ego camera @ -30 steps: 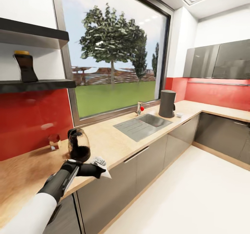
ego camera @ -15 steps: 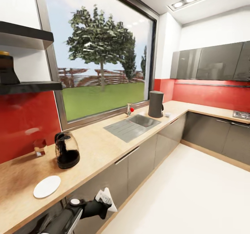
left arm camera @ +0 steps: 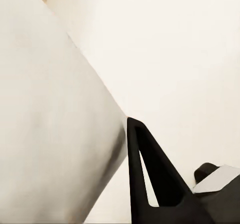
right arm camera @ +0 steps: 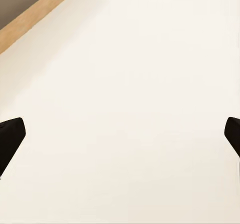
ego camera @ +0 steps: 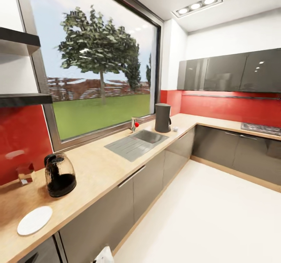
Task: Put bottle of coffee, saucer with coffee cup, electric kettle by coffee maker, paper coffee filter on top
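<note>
Currently left hand (left arm camera: pixel 150 184) grips paper filter (left arm camera: pixel 55 124); coffee maker (ego camera: pixel 162 117) stands at worktop (ego camera: pixel 97 165) far end, ahead. Right hand (right arm camera: pixel 120 139) wide, empty.

Big window (ego camera: pixel 97 79) w/ tree, red backsplash (ego camera: pixel 230 108), grey cabinets (ego camera: pixel 230 73), pale floor (ego camera: pixel 218 216), maybe tile.

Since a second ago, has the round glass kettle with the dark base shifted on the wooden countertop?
No. The glass kettle sits as before, just behind the white saucer; the camera turned.
</note>
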You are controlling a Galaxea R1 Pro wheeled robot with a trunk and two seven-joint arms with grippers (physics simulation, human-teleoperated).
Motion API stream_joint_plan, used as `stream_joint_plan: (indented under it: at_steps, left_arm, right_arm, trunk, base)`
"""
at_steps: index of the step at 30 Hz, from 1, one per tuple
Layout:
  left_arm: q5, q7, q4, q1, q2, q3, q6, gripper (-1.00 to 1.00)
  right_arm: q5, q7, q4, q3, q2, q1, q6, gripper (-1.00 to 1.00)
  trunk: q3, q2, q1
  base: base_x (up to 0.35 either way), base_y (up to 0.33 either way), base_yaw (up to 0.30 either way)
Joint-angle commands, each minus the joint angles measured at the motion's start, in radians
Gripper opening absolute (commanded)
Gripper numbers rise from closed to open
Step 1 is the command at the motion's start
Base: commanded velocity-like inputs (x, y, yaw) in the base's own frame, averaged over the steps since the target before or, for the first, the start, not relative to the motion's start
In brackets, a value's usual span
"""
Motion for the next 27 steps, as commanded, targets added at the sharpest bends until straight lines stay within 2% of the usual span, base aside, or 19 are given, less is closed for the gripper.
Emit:
stream_joint_plan:
  at_steps: [1, 4, 8, 11, 27]
  left_arm:
    - [-0.015, 0.021, 0.0, 0.007, 0.002, -0.002, -0.014, -1.0]
    - [-0.014, 0.045, 0.003, 0.017, 0.006, -0.003, -0.019, -1.0]
    - [-0.013, 0.13, 0.004, 0.028, 0.007, -0.002, -0.022, -1.0]
    - [-0.013, 0.165, 0.003, 0.039, 0.005, -0.001, -0.022, -1.0]
    - [-0.011, 0.178, 0.004, 0.044, -0.006, 0.002, -0.023, -1.0]
  right_arm:
    - [-0.001, 0.0, -0.019, -0.003, 0.0, -0.001, -0.003, 1.0]
    - [-0.001, 0.0, -0.048, -0.005, 0.0, -0.001, -0.003, 1.0]
    - [0.0, 0.001, -0.056, -0.001, 0.0, -0.001, -0.002, 1.0]
    - [0.001, 0.004, -0.055, 0.001, 0.004, -0.001, -0.002, 1.0]
    - [0.002, 0.003, -0.055, 0.002, 0.034, -0.001, -0.001, 1.0]
  trunk:
    - [0.0, -0.001, 0.0]
    - [0.0, -0.001, 0.0]
    - [0.0, -0.001, 0.0]
    - [0.0, -0.001, 0.0]
    - [0.0, -0.001, 0.0]
  base:
    - [0.057, -0.014, -0.237]
    - [0.114, -0.058, -0.25]
    - [0.206, -0.127, -0.199]
    - [0.24, -0.15, -0.048]
    - [0.269, -0.158, -0.003]
